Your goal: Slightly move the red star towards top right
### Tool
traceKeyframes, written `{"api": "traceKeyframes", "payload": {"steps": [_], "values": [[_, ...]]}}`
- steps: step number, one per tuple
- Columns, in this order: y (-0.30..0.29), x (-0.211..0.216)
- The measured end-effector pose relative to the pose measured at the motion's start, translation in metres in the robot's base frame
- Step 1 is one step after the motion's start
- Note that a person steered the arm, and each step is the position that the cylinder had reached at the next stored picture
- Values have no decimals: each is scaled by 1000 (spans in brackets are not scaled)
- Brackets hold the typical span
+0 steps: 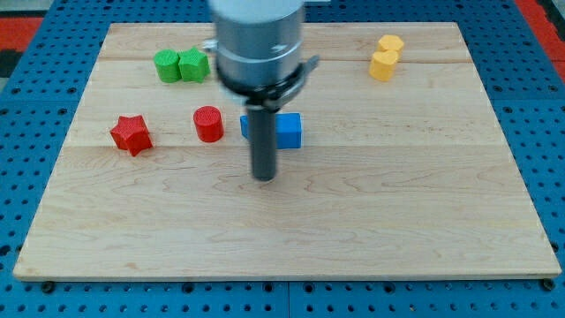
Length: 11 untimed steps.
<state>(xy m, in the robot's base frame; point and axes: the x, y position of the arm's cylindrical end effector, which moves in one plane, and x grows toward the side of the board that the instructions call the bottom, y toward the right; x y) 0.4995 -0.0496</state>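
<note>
I count eight blocks on the board (291, 238): two green, two yellow, two red and two blue. That makes eight, so to be exact: two green blocks touching side by side near the view's top left, the left one (167, 66) a round cylinder, the right one (192, 64) a star; two yellow blocks at the view's top right, one (390, 44) just above and touching the other (383, 65), their shapes hard to make out; one red star (131, 134) at the view's left; one red cylinder (209, 124) standing to its right, well apart from it; and two blue blocks (288, 130), partly hidden behind my rod. My tip (264, 177) carries nothing; it is a bare dark rod end sitting on bare wood just below the blue blocks, right of the red cylinder and well to the right of the star. The arm's grey housing (259, 40) fills the view's top centre. The board is pale wood in glued planks, lying on a blue perforated base (26, 177), with a strip of red at the view's upper corners.
</note>
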Motion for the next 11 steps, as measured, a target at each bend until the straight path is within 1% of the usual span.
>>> {"api": "traceKeyframes", "payload": {"steps": [1,2,3,5,8,9,10,11], "values": [[-92,-8],[-160,-24],[-179,-40],[-177,-52],[-135,-58],[-132,-61],[-131,-23],[-86,-5]]}}
